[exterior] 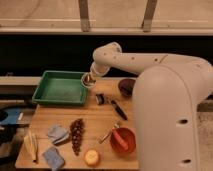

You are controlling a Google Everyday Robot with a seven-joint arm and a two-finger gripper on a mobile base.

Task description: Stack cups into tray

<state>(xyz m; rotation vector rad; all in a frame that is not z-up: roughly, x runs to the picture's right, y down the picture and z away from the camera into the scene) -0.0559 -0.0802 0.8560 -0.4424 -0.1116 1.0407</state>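
A green tray (52, 92) lies at the back left of the wooden table. My gripper (91, 76) hangs at the tray's right rim. It is shut on a small whitish cup (87, 81) with a dark inside and holds it just above the rim. A small whitish and dark object (101, 98), perhaps another cup, lies on the table to the right of the tray. I cannot tell what it is.
A dark maroon bowl (126, 87) stands at the back right. An orange-red bowl (123, 140) holding a utensil stands at the front right. A black-handled tool (119, 109), dark grapes (76, 135), two blue cloths (58, 133), an orange fruit (91, 157) and a yellowish item (31, 146) lie on the table.
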